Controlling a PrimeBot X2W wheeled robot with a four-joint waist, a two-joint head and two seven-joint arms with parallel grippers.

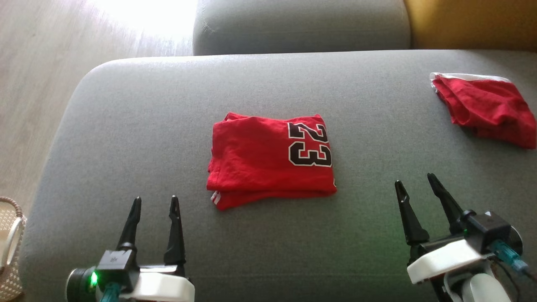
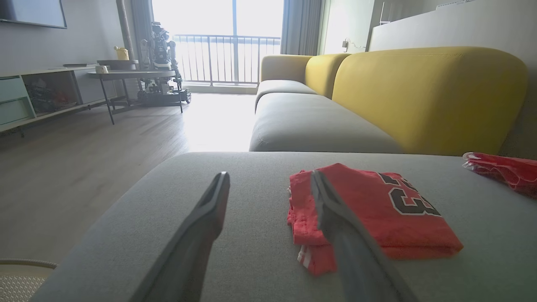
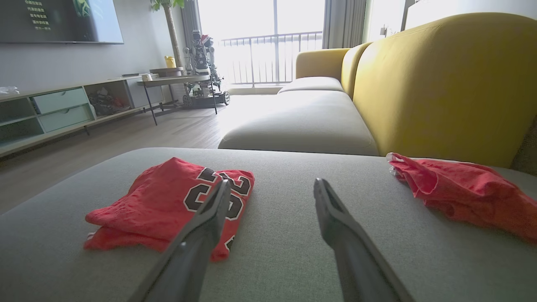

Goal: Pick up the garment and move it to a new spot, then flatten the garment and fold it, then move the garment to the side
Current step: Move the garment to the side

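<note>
The garment is seen folded into a compact rectangle near the middle of a wide grey sofa seat. The black, white-outlined "23" is turned up on its right part, and a strip of red-and-white striped trim is shown at its near left corner. A second red cloth with a white edge is left crumpled at the far right of the same seat, well apart from the folded one.

The left gripper is held over the near left of the seat, its two dark fingers spread apart with nothing between them. The right gripper is held over the near right, likewise spread and empty. The fabric is touched by neither.

Beyond the seat a further grey cushion is set, and a mustard-yellow backrest is run along the right side. Pale wood flooring is seen to the left, washed out by daylight from a railed balcony window. A woven basket is stood on the floor at the near left. Against the left wall a low media unit with pale green drawers is placed under a wall screen, and a dark side table is set nearby.
</note>
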